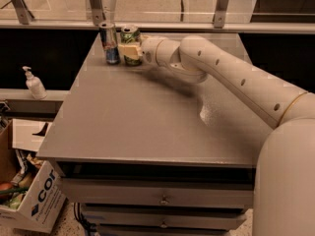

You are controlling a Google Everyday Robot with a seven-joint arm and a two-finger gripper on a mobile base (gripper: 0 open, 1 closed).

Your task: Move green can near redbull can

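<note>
The cream gripper (129, 50) grips the green can (130, 35), green with pale marks and a silver top, at the far end of the grey table (138, 122). The redbull can (109, 44) is silver and blue. The arm (231, 77) is cream with small dark dots.
</note>
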